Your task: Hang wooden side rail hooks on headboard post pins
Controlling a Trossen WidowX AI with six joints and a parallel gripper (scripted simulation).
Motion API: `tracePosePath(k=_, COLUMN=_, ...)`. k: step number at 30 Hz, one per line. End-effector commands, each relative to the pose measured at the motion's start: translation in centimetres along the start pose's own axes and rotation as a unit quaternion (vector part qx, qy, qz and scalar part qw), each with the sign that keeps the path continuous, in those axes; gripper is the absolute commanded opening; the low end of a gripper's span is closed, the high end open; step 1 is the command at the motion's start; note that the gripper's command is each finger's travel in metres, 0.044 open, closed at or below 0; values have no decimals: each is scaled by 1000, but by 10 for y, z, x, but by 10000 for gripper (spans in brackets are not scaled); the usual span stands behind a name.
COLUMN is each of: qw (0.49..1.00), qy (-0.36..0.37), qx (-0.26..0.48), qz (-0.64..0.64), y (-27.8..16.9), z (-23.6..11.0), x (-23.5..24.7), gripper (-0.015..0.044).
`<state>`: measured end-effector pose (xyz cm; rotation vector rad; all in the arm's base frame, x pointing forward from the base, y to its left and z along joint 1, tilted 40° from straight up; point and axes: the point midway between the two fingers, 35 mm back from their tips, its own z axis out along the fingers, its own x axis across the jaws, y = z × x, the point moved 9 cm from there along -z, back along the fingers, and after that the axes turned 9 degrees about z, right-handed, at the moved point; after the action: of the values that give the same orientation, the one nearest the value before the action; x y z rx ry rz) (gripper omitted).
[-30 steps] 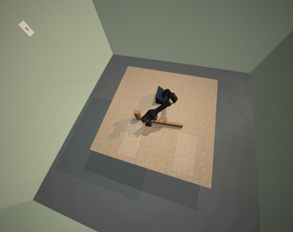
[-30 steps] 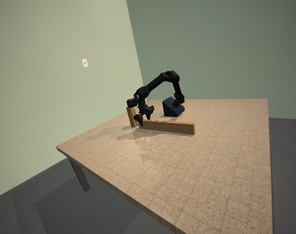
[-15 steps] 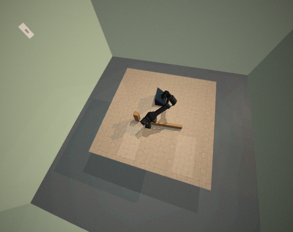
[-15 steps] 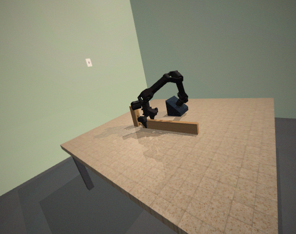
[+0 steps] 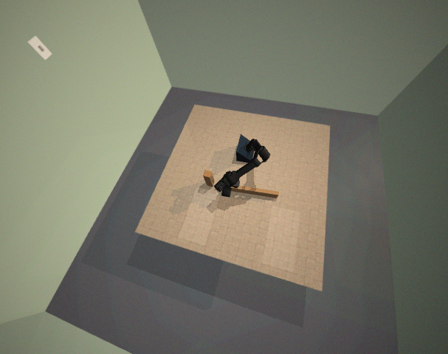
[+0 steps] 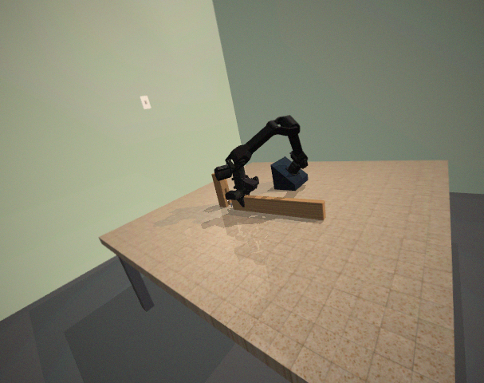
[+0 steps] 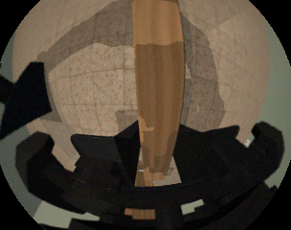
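Observation:
The wooden side rail (image 5: 258,191) (image 6: 283,206) (image 7: 159,72) stands on its narrow edge on the table, its near end pointing at the post. The headboard post (image 5: 207,177) (image 6: 219,189) stands upright just beyond that end, with a small gap between them. My gripper (image 5: 230,188) (image 6: 244,199) (image 7: 152,121) points down over the rail near its post end. Its fingers are against both side faces, shut on the rail. The rail looks level, low at the table. Small bright bits show between rail and post; hooks, slot and pins are too small to make out.
A dark blue wedge block (image 5: 243,150) (image 6: 285,177) (image 7: 28,101) carries the arm's base behind the rail. The arm reaches from it over to the rail. The tabletop (image 5: 292,160) (image 6: 357,247) extends around them. The post stands close beside the gripper.

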<state>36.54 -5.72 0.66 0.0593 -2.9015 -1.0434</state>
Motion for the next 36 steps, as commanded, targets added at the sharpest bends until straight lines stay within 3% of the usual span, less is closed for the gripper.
tracePosePath(k=1, qw=1000, qy=1, qx=-2, qz=2, y=0, z=1, x=1, gripper=92)
tracePosePath(k=3, qw=1000, qy=1, qx=-2, qz=2, y=0, z=1, x=1, gripper=78)
tracePosePath(k=6, qw=1000, qy=1, qx=-2, qz=2, y=0, z=1, x=1, gripper=0)
tracePosePath(k=36, qw=999, qy=1, qx=-2, qz=50, y=0, z=-1, x=7, gripper=0)
